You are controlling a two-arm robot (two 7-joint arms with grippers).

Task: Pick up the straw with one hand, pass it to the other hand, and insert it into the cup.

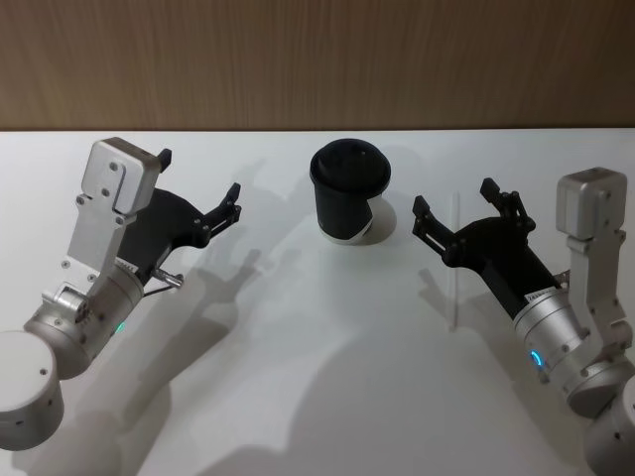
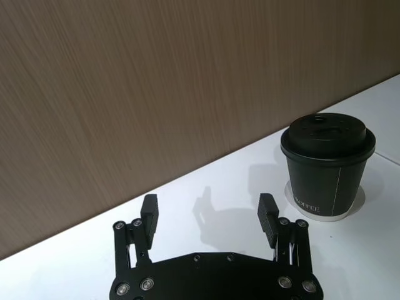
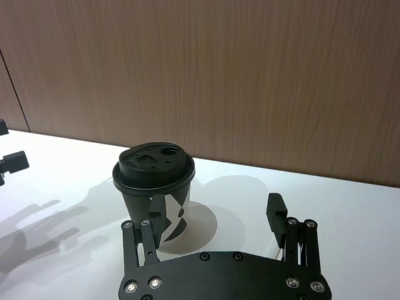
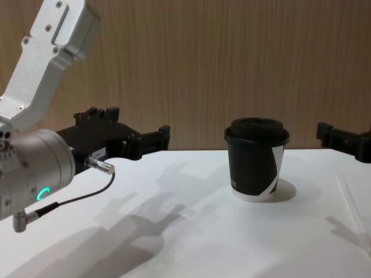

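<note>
So the cup (image 1: 349, 193) is sitting upright with its lid on, toward the back middle of the white table (image 1: 298, 387).

The straw (image 1: 454, 293) is lying flat on the table at about the cup's 4 o'clock in the head view. It's well apart from the cup and runs roughly 12 to 6.

The right gripper (image 1: 453, 198) hangs over the far part of the straw. Its fingers are spread wide with nothing between them. In the chest view it's up off the tabletop at 3 o'clock of the cup, and the straw lies lower down on the surface. No contact between them as far as I can see.

The left gripper (image 1: 198, 178) is out at the cup's 9 o'clock, also up in the air. Its fingers are apart and empty, pointing toward the back wall. There's a wood-grain wall (image 1: 317, 59) behind everything.
</note>
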